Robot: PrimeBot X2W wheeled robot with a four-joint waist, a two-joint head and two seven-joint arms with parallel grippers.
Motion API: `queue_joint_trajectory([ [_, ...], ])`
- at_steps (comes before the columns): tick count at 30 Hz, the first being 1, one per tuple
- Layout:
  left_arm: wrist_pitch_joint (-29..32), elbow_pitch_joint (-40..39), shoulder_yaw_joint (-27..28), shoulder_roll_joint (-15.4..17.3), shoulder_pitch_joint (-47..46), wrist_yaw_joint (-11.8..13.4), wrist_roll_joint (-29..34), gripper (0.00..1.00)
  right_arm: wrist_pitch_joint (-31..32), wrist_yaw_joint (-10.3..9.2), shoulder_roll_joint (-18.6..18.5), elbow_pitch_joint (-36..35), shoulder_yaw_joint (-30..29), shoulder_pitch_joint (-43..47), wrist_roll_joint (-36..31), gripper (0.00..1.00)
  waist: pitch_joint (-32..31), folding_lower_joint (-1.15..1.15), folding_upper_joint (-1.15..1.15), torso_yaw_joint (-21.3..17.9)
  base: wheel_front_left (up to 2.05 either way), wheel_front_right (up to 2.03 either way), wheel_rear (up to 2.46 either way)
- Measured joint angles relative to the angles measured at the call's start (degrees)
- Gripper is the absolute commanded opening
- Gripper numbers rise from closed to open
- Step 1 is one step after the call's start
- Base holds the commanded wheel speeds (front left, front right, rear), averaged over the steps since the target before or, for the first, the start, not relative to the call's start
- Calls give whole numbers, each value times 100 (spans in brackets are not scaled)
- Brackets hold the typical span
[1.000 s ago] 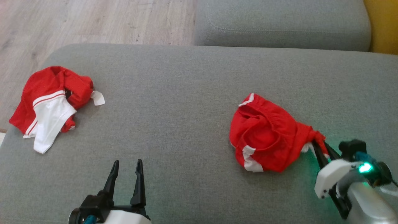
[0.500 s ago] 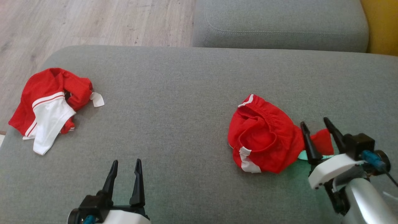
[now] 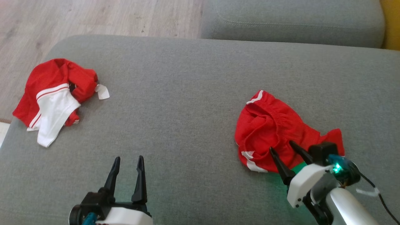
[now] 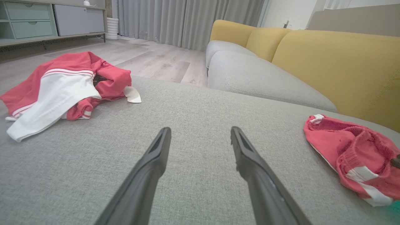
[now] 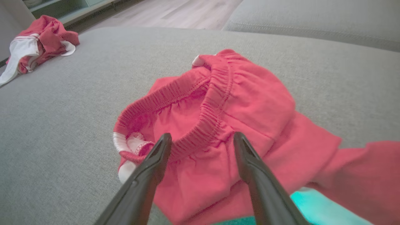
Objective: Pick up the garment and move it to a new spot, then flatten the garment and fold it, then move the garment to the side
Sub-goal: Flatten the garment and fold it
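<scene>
The garment (image 3: 272, 131) is a crumpled pair of red shorts with white trim, lying on the right of the grey couch seat (image 3: 175, 93). My right gripper (image 3: 281, 146) is open and hovers over the garment's near edge. In the right wrist view the gripper (image 5: 202, 135) has its fingers standing on either side of the elastic waistband of the garment (image 5: 250, 103), with nothing pinched. My left gripper (image 3: 128, 157) is open and empty at the lower left, over bare cushion. The left wrist view has its gripper (image 4: 200, 129) well apart from the garment (image 4: 350, 147).
A second red and white garment (image 3: 53, 97) with a paper tag lies bunched at the seat's far left edge, next to the wooden floor (image 3: 93, 15). Another grey cushion (image 3: 290, 22) lies behind. A yellow backrest (image 4: 337, 62) rises to the right.
My right gripper went from shut on the shorts' leg to open, let the leg drop flat, and moved left over the garment's near edge. The head camera shifted slightly.
</scene>
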Motion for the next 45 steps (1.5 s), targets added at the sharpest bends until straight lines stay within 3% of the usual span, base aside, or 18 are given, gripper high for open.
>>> queue_joint_trajectory([
  [3, 0, 0, -2, 0, -62, -1, 0, 100, 112, 0, 0, 331, 172, -235, 104, 100, 52, 0, 0, 63, 0, 0, 0],
  [5, 0, 1, -4, 0, -75, -5, 0, 100, 110, 0, 18, 532, 201, -381, 171, 43, 78, 0, 0, 102, 0, 0, 0],
  [7, 0, 2, -4, 0, -75, -7, 0, 100, 107, 0, 33, 724, 215, -513, 175, 0, 97, 0, 0, 137, 0, 0, 0],
  [14, 0, 12, -4, 0, -136, -7, 0, 100, -207, 0, 209, 883, 541, -860, 293, 0, 101, 0, 0, 211, 0, 0, 0],
  [22, 0, 21, -54, 0, -138, 11, -55, 100, -138, 0, 428, 748, 1689, -1612, 428, 0, 80, 0, 0, 303, 0, 0, 0],
  [27, 0, 33, -100, 0, -157, 11, -69, 100, -87, 0, 636, 1234, 2254, -2112, 638, 0, 75, 0, 0, 427, 0, 0, 0],
  [31, 0, 35, -143, 0, -190, 27, -103, 100, -319, 0, 756, 1720, 2375, -2396, 749, 0, 65, 0, 0, 525, 0, 0, 0],
  [32, 0, 35, -144, 0, -190, 29, -103, 100, -426, 0, 780, 1853, 2352, -2454, 747, 11, 61, 0, 0, 536, 0, 0, 0],
  [33, 0, 35, -144, 0, -190, 29, -103, 100, -546, 0, 805, 1994, 2294, -2514, 739, 71, 59, 0, 0, 539, 0, 0, 0],
  [34, 0, 35, -143, 0, -190, 30, -103, 100, -647, 0, 811, 2120, 2260, -2570, 716, 100, 58, 0, 0, 539, 0, 0, 0],
  [39, 0, 33, -126, 0, -185, 35, -103, 100, -1022, 0, 816, 2554, 2187, -2727, 679, 100, 51, 0, 0, 464, 0, 0, 0],
  [45, 0, 15, -88, 0, -182, 33, -102, 100, -1501, 0, 825, 2588, 1954, -2746, 778, 100, 11, 0, 0, 218, 0, 0, 0],
])
